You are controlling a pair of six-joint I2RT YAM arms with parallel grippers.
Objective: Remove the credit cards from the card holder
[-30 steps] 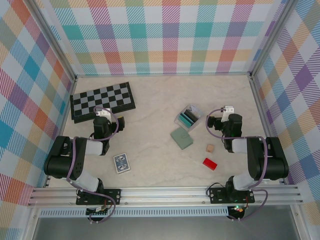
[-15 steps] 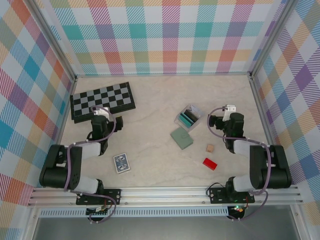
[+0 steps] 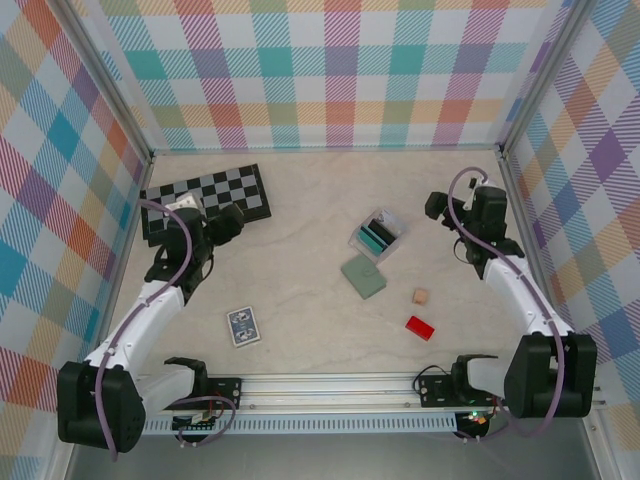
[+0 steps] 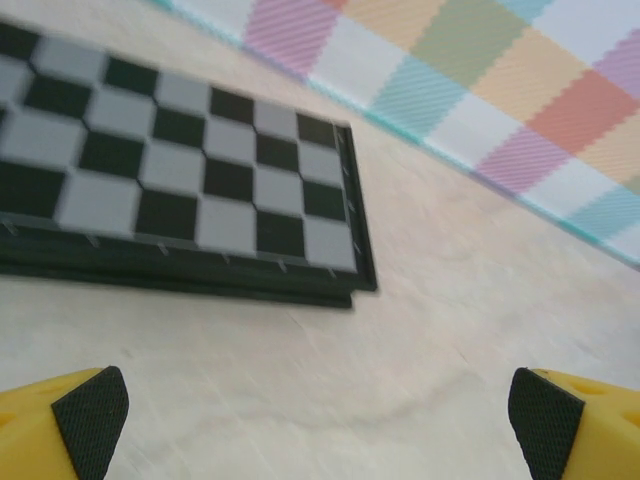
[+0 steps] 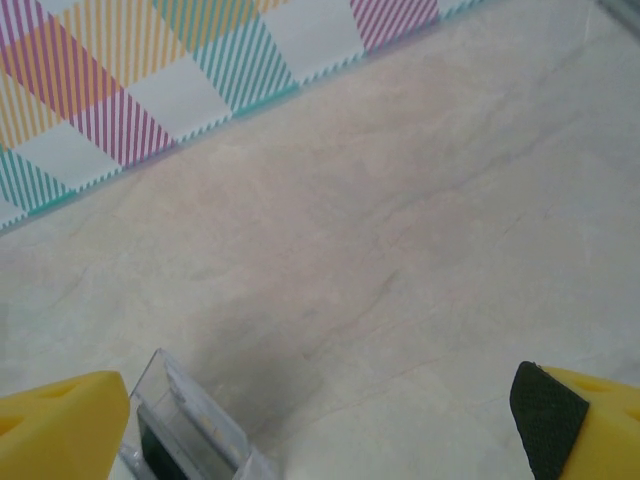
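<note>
Card holder (image 3: 363, 275) lies closed on the table (image 3: 300, 200); jaws of my left arm (image 3: 150, 300) and right arm (image 3: 515, 280) gape empty; next I must reach it.

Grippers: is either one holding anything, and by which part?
Nothing is held. The left gripper stands open near the chessboard, and the right gripper is open over the table. The wallet lies apart from both.

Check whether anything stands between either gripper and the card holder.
For the right gripper, the clear tray sits partly on the straight line to the card holder, just short of the holder's near corner. Between the left gripper and the holder there is just bare table. Both jaws stand open.
</note>
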